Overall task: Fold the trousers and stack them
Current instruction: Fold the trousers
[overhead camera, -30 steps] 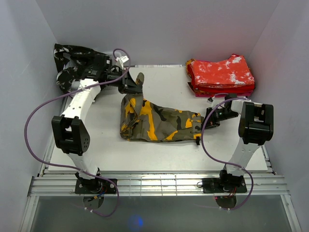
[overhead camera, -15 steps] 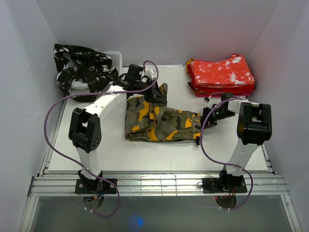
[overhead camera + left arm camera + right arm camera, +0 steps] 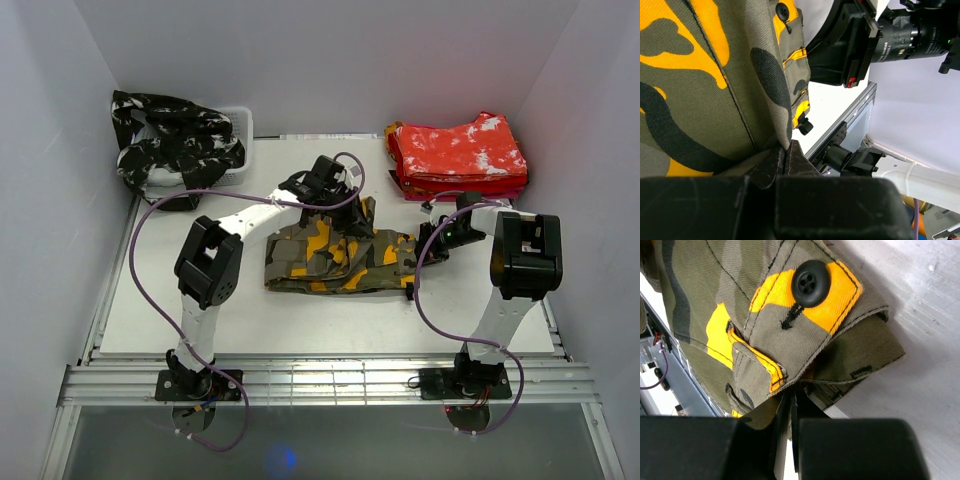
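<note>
left gripper (image 3: 352, 218) clamped on olive trousers (image 3: 330, 262) leg end, swung it from upper left to frame centre, toward the waistband (image 3: 405, 255) that right gripper (image 3: 433, 243) pinches. half-fold nearly closed; lay down next.

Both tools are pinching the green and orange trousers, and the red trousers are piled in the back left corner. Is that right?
Not quite. The red trousers are piled in the back right corner, as the top external view shows. The rest holds: the left tool and the right tool are both pinching the olive and orange camouflage trousers.
</note>
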Available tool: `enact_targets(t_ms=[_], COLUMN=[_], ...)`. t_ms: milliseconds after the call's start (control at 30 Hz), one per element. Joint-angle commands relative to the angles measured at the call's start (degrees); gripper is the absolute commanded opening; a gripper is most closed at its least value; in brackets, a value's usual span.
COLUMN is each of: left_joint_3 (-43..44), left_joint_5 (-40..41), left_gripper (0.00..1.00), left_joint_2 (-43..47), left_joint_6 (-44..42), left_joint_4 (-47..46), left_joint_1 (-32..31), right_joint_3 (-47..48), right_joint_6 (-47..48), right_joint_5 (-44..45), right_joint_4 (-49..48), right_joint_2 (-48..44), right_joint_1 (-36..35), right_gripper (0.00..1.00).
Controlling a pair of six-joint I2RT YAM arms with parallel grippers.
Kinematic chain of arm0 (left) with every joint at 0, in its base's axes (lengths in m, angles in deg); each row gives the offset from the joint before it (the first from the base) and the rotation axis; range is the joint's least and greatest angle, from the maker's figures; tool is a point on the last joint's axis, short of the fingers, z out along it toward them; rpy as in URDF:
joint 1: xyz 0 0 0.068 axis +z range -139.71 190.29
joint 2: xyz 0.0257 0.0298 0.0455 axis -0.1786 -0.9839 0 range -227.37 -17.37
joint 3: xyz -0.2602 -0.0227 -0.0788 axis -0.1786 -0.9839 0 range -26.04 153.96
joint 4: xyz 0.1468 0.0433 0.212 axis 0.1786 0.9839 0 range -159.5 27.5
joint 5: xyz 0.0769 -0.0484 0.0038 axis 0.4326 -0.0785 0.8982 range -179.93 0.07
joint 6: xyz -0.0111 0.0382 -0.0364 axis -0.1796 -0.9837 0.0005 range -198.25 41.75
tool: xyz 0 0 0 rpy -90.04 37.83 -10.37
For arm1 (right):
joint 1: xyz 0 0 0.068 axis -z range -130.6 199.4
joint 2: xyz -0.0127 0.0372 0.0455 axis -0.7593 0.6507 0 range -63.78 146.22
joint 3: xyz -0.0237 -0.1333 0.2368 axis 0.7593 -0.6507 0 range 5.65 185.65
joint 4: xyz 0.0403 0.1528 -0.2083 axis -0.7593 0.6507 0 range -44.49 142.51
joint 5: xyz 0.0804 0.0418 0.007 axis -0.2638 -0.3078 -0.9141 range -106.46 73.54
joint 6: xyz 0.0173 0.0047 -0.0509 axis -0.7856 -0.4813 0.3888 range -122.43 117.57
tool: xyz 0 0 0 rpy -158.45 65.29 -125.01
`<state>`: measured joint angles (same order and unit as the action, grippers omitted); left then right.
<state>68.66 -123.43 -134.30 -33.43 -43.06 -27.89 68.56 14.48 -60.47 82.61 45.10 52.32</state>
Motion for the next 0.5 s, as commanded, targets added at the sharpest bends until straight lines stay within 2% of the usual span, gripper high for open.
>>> enact_targets(t_ms=[0,133,200,267,300,467], left_joint_3=[1.90,-0.30,-1.79,-2.50,-2.76,-2.32], left_joint_5=[1.32,3.00,3.17,3.35,3.35,3.79], left_gripper=[0.00,0.00,0.00,0.00,0.00,0.00], left_joint_2=[1.61,1.35,1.52,1.79,1.70,1.26], left_joint_6=[2.82,2.91,3.08,3.08,3.08,2.38], left_joint_4=[-3.58,-2.62,-2.62,-2.70,-2.71,-2.44], left_joint_1=[-1.03,-0.50,-0.32,-0.24,-0.32,-0.24], right_joint_3=[-0.07,0.01,1.50,2.82,3.87,4.67], right_joint_6=[0.14,3.83,4.80,5.77,5.77,3.76], right_joint_5=[2.07,6.82,6.48,5.34,4.73,-6.34], right_joint_4=[0.07,2.97,5.68,7.36,8.59,9.75], right_joint_2=[-2.18,-6.30,-8.58,-9.65,-10.61,-12.81], right_joint_1=[-0.28,1.73,4.02,5.69,5.96,4.74], right_gripper=[0.08,0.09,0.16,0.19,0.22,0.23])
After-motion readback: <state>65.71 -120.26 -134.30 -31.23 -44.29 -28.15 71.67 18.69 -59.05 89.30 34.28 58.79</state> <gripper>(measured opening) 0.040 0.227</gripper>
